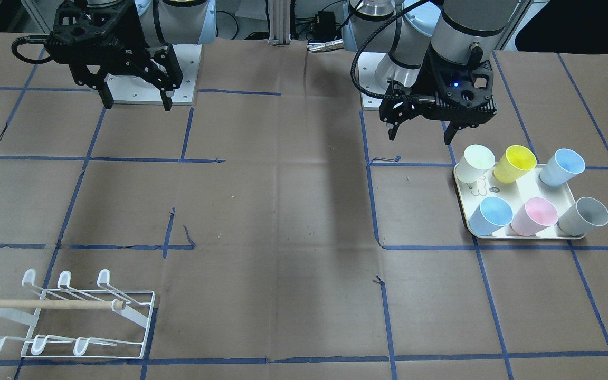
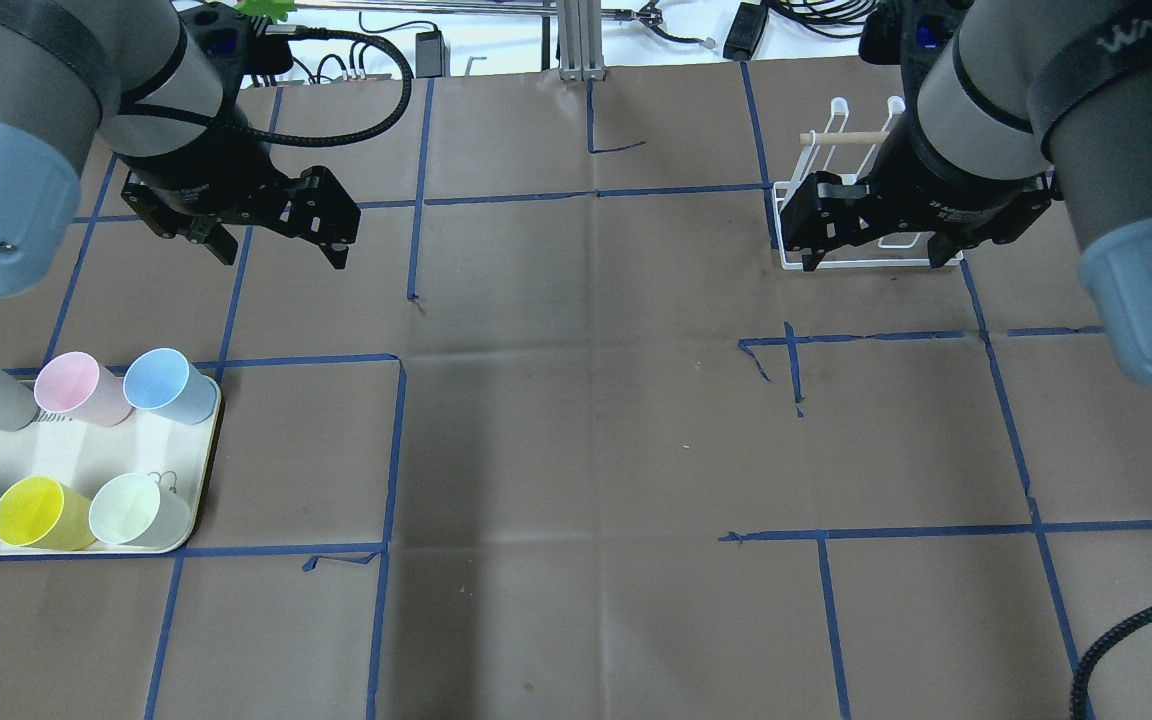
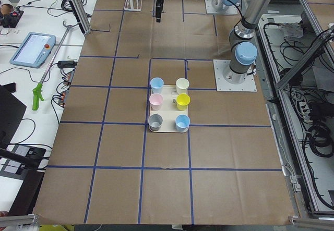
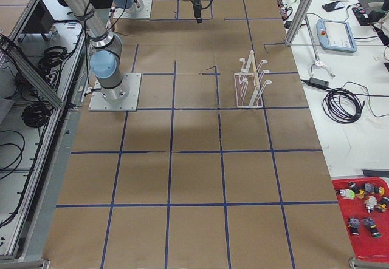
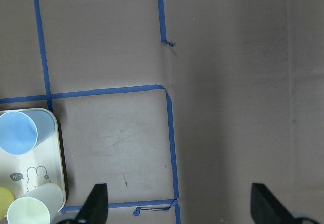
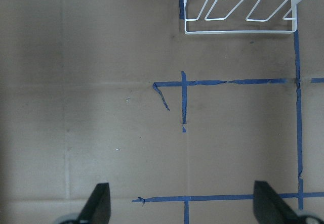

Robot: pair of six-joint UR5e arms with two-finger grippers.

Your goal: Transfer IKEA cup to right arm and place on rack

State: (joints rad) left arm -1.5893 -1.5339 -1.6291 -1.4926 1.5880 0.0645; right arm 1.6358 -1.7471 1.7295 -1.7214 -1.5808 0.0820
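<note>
Find cups [image 1: 515, 163] standing mouth-up on tray [image 1: 520, 192], near left claw [image 1: 420, 136], well apart from rack [image 1: 72, 304]. Note left claw and right claw [image 1: 137, 103] spread, empty. Expect light, stiff, slick plastic: pinch one wall at rim, firmly.

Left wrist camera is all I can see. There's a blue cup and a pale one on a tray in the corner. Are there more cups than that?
Observer: Yes, six cups stand on the tray, in two rows of three.
Operator: Where's the rack? I can't find it.
Observer: The rack sits at the opposite end of the table, on the robot's right side, with no cup on its prongs.
Operator: Is the other gripper holding something?
Observer: No, the right gripper is open and empty, hanging above bare table.
</note>
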